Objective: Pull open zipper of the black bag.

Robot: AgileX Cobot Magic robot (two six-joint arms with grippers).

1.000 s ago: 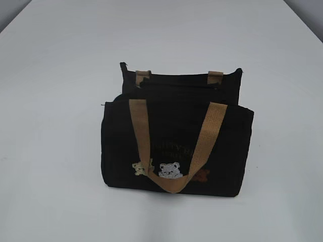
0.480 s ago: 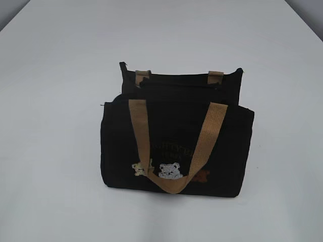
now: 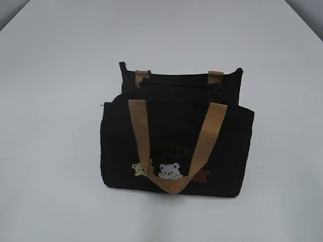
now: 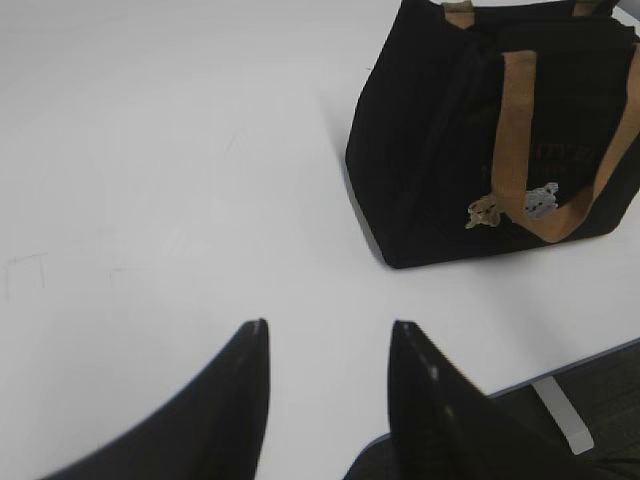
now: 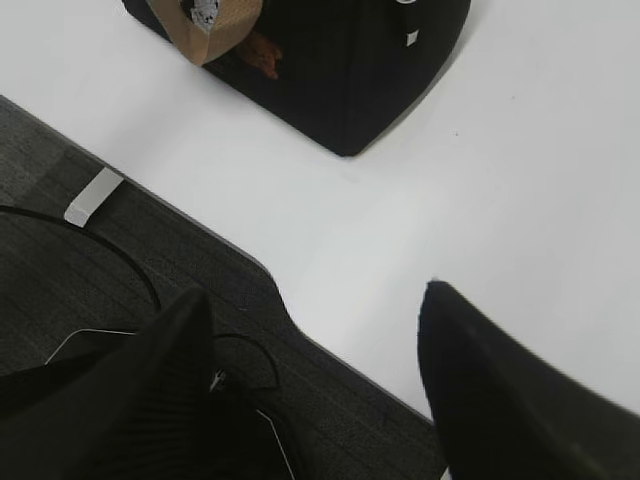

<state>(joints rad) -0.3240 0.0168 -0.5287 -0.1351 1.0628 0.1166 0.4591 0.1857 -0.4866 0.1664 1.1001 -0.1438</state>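
Observation:
The black bag (image 3: 176, 146) stands upright in the middle of the white table, with tan handles and embroidered bears on its front. Its zipper (image 3: 176, 87) runs along the dark top; the pull is too dark to pick out there. Neither gripper shows in the exterior view. In the left wrist view my left gripper (image 4: 330, 328) is open over bare table, and the bag (image 4: 430, 150) sits apart at the upper right. In the right wrist view my right gripper (image 5: 315, 290) is open wide above the table's front edge, with the bag's corner (image 5: 350, 80) far ahead.
The white table (image 3: 50, 75) stretches all around the bag. Its front edge crosses both wrist views, with dark carpet (image 5: 100, 270), a black cable (image 5: 150, 285) and a metal bracket (image 5: 92, 196) below it.

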